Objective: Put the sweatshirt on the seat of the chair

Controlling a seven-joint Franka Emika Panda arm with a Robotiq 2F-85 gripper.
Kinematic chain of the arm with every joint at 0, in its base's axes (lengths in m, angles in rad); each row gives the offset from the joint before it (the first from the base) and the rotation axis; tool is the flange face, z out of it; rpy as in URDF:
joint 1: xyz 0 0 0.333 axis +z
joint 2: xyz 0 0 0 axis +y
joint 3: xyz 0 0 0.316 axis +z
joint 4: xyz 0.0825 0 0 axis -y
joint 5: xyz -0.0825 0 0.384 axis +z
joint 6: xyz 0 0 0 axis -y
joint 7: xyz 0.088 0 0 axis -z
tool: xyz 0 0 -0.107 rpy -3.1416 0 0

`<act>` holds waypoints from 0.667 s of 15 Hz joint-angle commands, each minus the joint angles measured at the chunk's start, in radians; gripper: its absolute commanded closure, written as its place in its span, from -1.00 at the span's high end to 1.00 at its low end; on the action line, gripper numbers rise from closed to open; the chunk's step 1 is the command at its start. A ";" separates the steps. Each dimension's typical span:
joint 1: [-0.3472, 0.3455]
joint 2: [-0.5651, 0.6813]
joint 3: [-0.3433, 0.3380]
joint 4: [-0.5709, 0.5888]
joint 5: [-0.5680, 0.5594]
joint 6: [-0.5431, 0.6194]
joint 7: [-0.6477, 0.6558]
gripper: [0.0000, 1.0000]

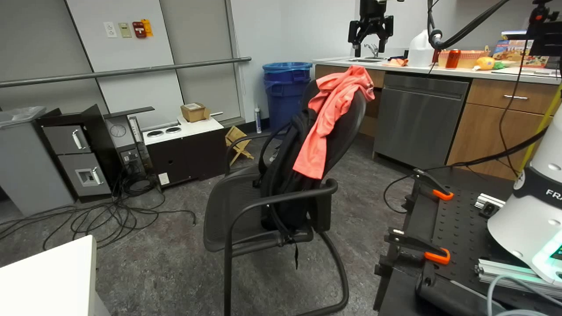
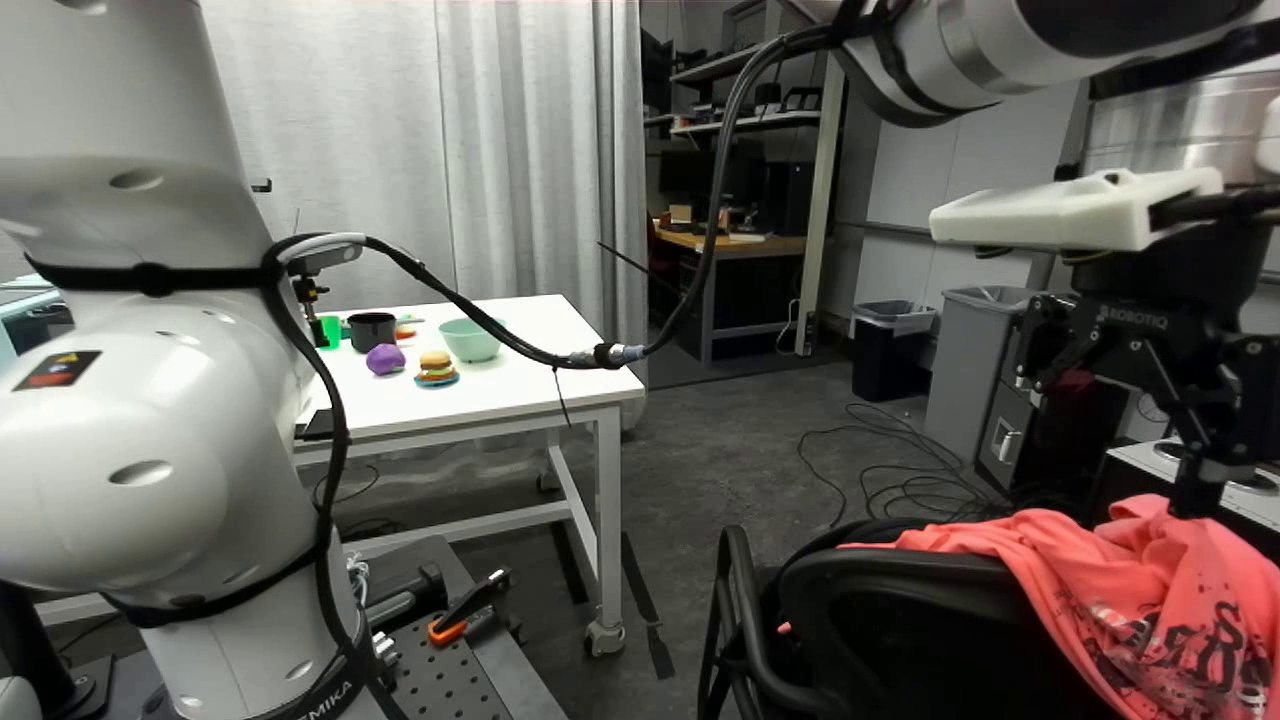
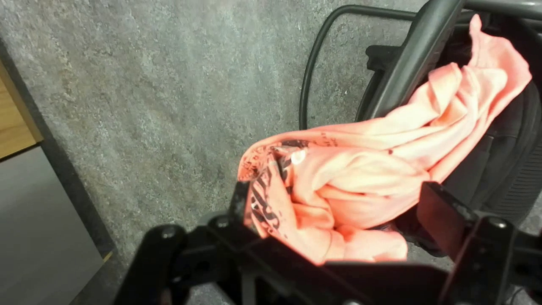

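Observation:
The coral-pink sweatshirt (image 1: 327, 125) with dark print is draped over the top of the black chair's backrest (image 1: 349, 127). It also shows in an exterior view (image 2: 1110, 570) and bunched in the wrist view (image 3: 372, 161). A sleeve hangs down the seat side, over a black backpack (image 1: 281, 197) leaning on the backrest. The chair's dark mesh seat (image 1: 235, 206) is partly covered by the backpack. My gripper (image 1: 370, 48) is open and empty, pointing down over the backrest top. In the wrist view its fingers (image 3: 338, 190) stand either side of the bunched cloth. I cannot tell whether a fingertip touches it.
A counter (image 1: 439, 72) with a jug, a basket and other items stands behind the chair. A blue bin (image 1: 285, 101) is at the wall. The chair's armrests (image 1: 281, 197) flank the seat. A white table (image 2: 540, 370) with toys and floor cables (image 1: 118, 219) also show.

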 commanded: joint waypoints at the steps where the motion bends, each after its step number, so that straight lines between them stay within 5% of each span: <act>1: -0.026 0.081 -0.015 0.075 0.084 -0.007 -0.011 1.00; 10: -0.036 0.087 -0.013 0.069 0.090 -0.004 -0.001 1.00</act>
